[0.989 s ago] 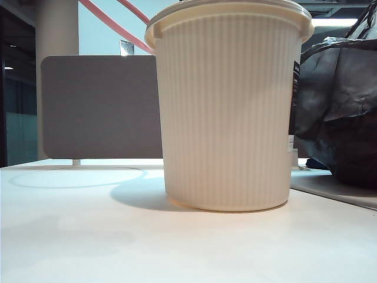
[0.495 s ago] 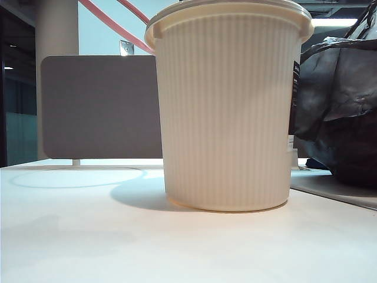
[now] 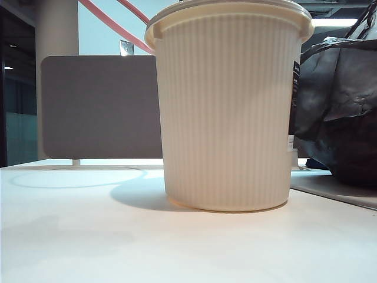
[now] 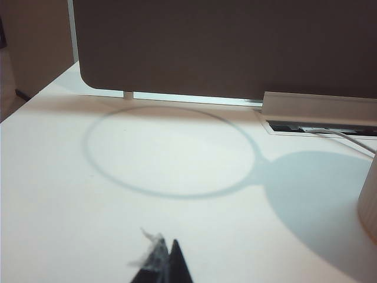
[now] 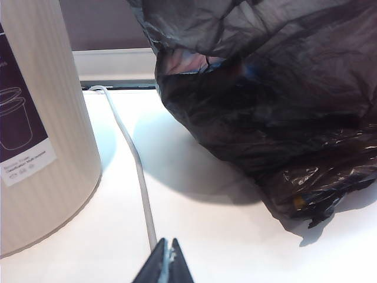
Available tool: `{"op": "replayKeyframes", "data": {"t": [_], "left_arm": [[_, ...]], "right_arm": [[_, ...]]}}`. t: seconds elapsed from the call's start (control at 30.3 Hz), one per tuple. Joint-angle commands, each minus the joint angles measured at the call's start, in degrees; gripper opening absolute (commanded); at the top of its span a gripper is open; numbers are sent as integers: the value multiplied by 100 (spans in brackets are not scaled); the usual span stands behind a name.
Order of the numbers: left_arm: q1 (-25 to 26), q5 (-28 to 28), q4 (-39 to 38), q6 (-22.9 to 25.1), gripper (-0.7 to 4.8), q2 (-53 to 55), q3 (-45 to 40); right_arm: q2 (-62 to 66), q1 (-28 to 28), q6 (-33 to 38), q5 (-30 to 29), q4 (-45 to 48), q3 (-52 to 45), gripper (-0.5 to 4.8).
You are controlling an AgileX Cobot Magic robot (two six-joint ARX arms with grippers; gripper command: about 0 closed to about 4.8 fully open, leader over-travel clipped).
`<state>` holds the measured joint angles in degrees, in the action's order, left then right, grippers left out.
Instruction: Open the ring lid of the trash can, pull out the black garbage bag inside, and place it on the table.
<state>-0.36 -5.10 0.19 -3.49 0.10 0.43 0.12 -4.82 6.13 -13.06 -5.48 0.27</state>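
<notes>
resting on the counter [image 3: 88,236] beside the trash can [image 3: 227,112], the black garbage bag [image 5: 277,100] looks already out. we see left end effector [image 4: 168,259] and right end effector [image 5: 165,262] closed, empty, low over the counter.

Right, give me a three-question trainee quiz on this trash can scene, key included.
1. True or false: the black bag lies on the table, outside the can.
2. Which holds something: A) left gripper, B) right gripper, C) neither?
3. Fill in: the white cable runs along the table between the can and the ____.

Key:
1. True. The bag sits on the table beside the can.
2. C. Both sets of jaws are shut on nothing, low over the table: left beside a ring-shaped shadow, right between can and bag.
3. Bag.
</notes>
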Motion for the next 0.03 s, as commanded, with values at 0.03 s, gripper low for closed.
{"op": "replayKeyframes", "data": {"t": [0.03], "left_arm": [[7,-9,68,2,-6,4,15]], "right_arm": [[4,-4,-17,9,101,-11,-1]]}}
